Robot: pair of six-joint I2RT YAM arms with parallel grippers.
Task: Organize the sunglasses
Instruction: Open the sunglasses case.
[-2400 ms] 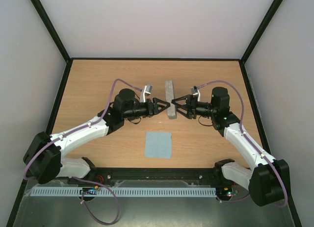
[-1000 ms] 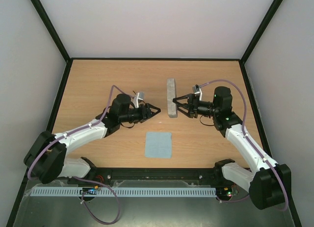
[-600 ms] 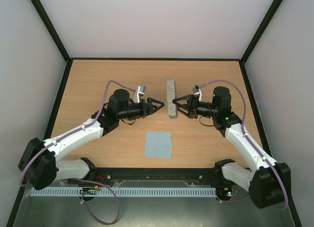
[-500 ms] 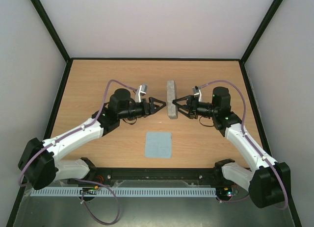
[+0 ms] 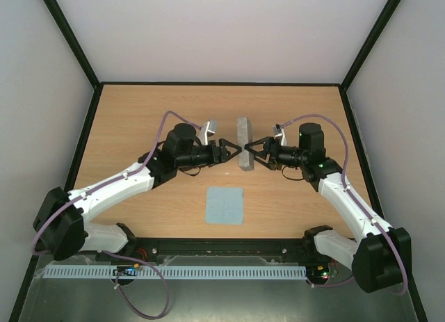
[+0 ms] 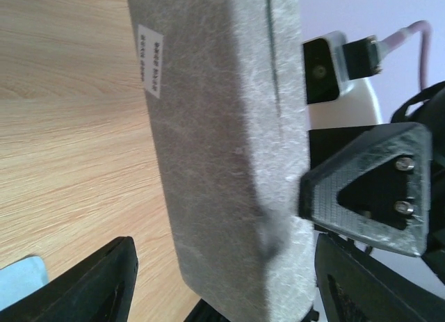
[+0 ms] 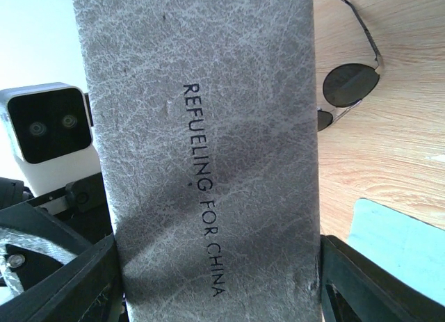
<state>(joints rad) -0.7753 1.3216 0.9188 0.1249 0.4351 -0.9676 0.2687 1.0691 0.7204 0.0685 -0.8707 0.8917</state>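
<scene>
Top external view is showing the grey case [image 5: 241, 138] held up on its long edge above the middle of the desk [image 5: 139, 120], running from the near side toward the far side. The left gripper [image 5: 234, 149] and the right gripper [image 5: 251, 151] are facing each other across it, tips at the case's near half. A light blue cloth [image 5: 224, 205] is lying flat toward the near edge, well apart from the case.

Right wrist view is showing that gripper's two fingers sitting flush against the case's two long edges; the right gripper is grasping the case. The sunglasses [image 7: 350, 85] are lying on the desk just beyond the case on the left arm's side, one dark lens and a wire arm showing, the rest hidden behind the case.

Left wrist view is showing the left gripper released, jaws spread around the case. Bare wood is showing between the case and its lower finger [image 6: 97, 280]. The right gripper's upper finger [image 6: 368, 197] is pressing the case's top edge.
</scene>
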